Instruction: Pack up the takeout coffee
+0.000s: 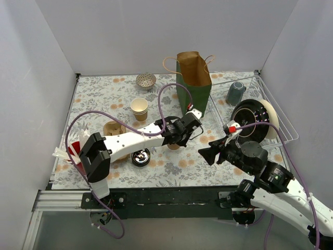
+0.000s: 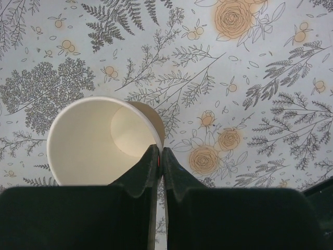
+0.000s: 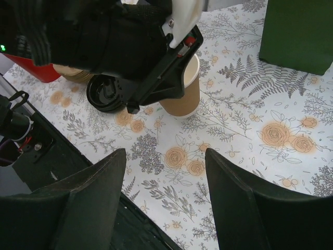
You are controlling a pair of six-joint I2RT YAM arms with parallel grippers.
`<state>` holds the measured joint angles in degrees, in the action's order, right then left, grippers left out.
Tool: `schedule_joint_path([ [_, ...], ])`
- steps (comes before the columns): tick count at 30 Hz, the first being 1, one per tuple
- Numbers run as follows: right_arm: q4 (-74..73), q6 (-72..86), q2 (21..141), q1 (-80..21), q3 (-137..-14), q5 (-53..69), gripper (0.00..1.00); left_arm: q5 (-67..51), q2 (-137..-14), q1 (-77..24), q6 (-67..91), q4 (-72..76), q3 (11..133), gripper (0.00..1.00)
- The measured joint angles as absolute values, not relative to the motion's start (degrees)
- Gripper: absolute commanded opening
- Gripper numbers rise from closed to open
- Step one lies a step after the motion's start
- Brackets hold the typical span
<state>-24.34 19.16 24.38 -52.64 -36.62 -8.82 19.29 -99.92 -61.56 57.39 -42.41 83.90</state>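
The takeout coffee is a tan paper cup (image 1: 174, 146) standing upright on the floral cloth, its top open with no lid on it. In the left wrist view I look down into its white inside (image 2: 93, 140). My left gripper (image 2: 159, 152) is shut on the cup's right rim, one finger inside and one outside. It covers most of the cup (image 3: 183, 101) from above. My right gripper (image 3: 165, 172) hangs open and empty over the cloth, near and to the right of the cup (image 1: 204, 153). The green paper bag (image 1: 193, 78) stands open behind them.
A loose black lid (image 1: 140, 157) lies left of the cup, near the front edge. Stacked paper cups (image 1: 139, 108), a patterned bowl (image 1: 146, 80) and a red holder (image 1: 75, 151) are to the left. A clear rack (image 1: 281, 122) at right holds a black plate, a cream plate and a grey-blue mug (image 1: 235, 92).
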Motion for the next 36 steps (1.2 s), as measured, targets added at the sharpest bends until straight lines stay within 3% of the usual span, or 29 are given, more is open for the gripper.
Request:
schedule_joint_path([
  [12,-25.69,19.27,23.46,-52.64,-36.62,-9.41,0.71,20.8,-105.21,-61.58,58.02,-40.53,84.07,0.15],
  [20,-25.65,19.27,23.14,-52.64,-36.49,-9.96,0.71,20.58,-105.27,-61.58,58.22,-39.99,84.07,0.45],
  [29,-25.56,19.27,23.51,-52.64,-35.66,-9.93,0.71,22.13,-102.91,-61.58,58.87,-40.25,84.27,0.6],
  [34,-25.5,19.27,23.66,-52.64,-35.55,-9.93,0.71,28.51,-98.17,-61.58,62.67,-43.44,86.06,0.79],
  [36,-25.41,19.27,23.68,-52.64,-35.29,-9.91,0.71,32.53,-95.42,-61.58,65.98,-46.28,86.06,0.79],
])
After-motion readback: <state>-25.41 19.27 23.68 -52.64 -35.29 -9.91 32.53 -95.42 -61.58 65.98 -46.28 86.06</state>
